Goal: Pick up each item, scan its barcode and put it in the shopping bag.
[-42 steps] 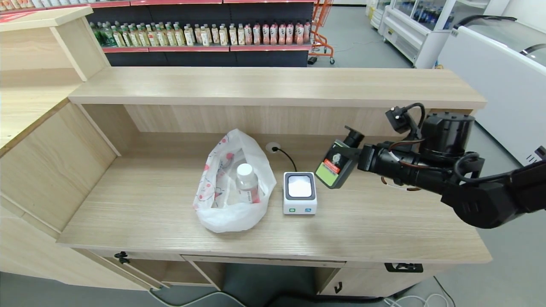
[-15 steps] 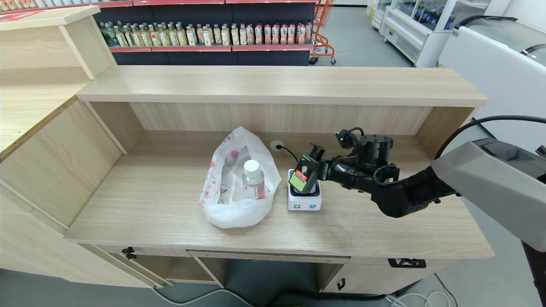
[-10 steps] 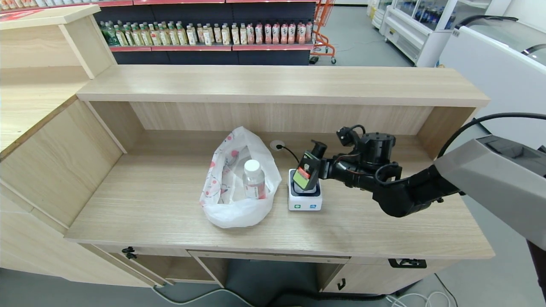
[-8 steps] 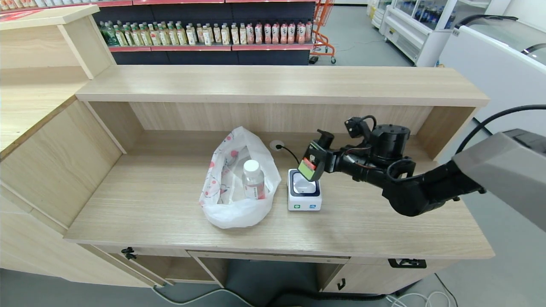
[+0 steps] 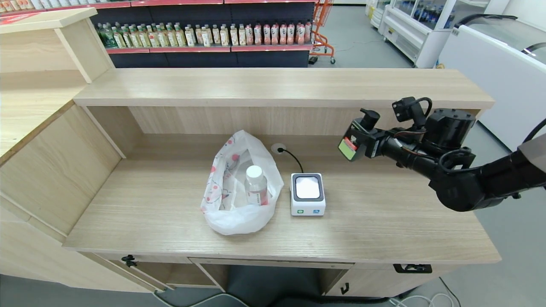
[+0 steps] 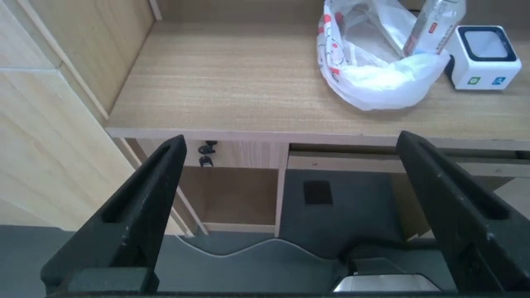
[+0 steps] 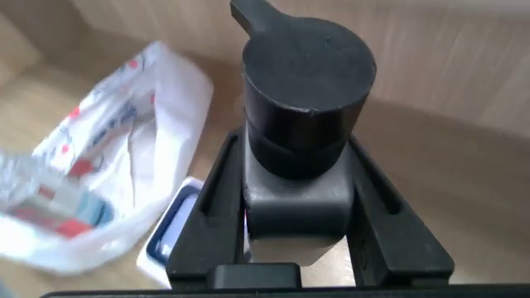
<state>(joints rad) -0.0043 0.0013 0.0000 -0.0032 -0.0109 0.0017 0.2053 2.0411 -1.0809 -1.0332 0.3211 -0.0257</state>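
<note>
My right gripper (image 5: 361, 143) is shut on a dark container (image 5: 353, 143) with a black cap and a green and red label. It holds the container in the air, up and to the right of the white scanner (image 5: 307, 194). In the right wrist view the black-capped container (image 7: 306, 99) sits between the fingers, above the scanner (image 7: 174, 236) and beside the shopping bag (image 7: 108, 165). The white shopping bag (image 5: 230, 187) stands left of the scanner with a clear bottle (image 5: 256, 185) inside. My left gripper (image 6: 294, 223) is open, raised in front of the counter's edge.
The wooden counter (image 5: 375, 221) has free room right of the scanner and left of the bag. A raised ledge (image 5: 277, 85) runs along the back. The scanner's cable (image 5: 292, 157) leads to a hole in the counter. Behind are drink shelves (image 5: 204, 34) and freezers (image 5: 490, 55).
The right arm brought the container down over the scanner, then lifted it up and back to the right, away from the scanner. The head view shifted slightly.
</note>
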